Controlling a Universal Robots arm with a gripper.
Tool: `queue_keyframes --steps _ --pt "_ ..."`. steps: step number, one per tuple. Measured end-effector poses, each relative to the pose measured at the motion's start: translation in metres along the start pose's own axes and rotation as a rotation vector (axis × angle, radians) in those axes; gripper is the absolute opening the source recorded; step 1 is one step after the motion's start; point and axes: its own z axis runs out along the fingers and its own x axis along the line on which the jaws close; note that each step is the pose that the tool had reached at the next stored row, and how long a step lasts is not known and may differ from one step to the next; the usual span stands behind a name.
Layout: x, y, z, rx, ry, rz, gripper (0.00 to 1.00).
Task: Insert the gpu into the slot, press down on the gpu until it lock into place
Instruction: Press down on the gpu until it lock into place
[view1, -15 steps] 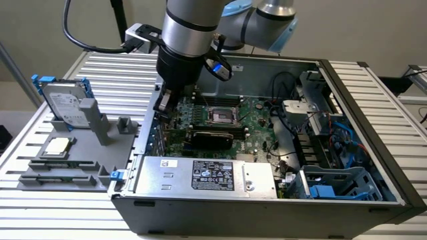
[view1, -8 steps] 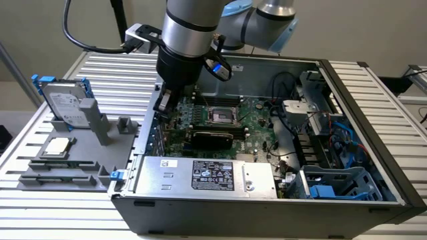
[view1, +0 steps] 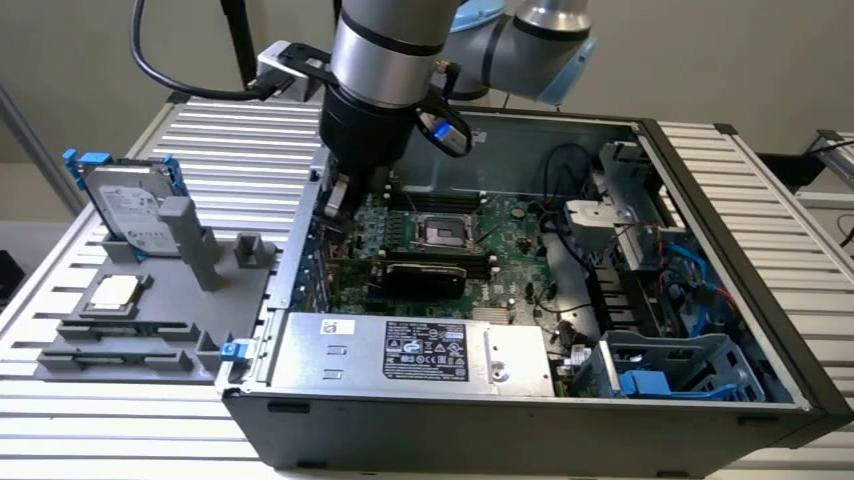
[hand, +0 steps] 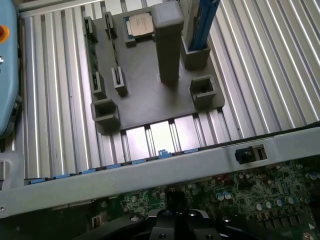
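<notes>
the silver-and-black robot arm (view1: 387, 60) is seen reaching down into the open grey computer case (view1: 534, 420), over the edge of the green motherboard (view1: 507, 235) nearest the exterior view's left. the black gripper (view1: 340, 205) is lowered close to the case wall there, and its fingers are closed.

the thin flat black rectangular gpu card (view1: 424, 277) is seen lying lengthwise across the motherboard, just below the square silver processor socket (view1: 445, 231) in the exterior view and above the silver power supply box (view1: 414, 350). the blue slot cannot be made out beneath it.

outside the case, a grey plastic fixture tray (view1: 134, 320) rests on the ribbed aluminium table (view1: 747, 180). on the tray a silver hard drive in a blue frame (view1: 127, 205) is propped upright, and a small square silver processor chip (view1: 114, 292) is laid flat. in the wrist view the same tray (hand: 150, 100) and chip (hand: 139, 22) are seen beyond the grey case wall (hand: 165, 167).
</notes>
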Motion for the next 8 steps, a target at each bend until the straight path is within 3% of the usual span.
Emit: queue_keyframes --steps 2,3,5,8 --pt "-0.001 -0.0031 -0.0009 0.0096 -0.0022 0.000 0.11" --pt "-0.001 -0.0050 -0.0015 0.0172 -0.0037 0.000 0.11" --pt "-0.002 -0.0090 -0.0026 0.0387 -0.0086 0.000 0.11" --pt "-0.003 -0.0150 -0.0041 0.0791 -0.0181 0.000 0.11"
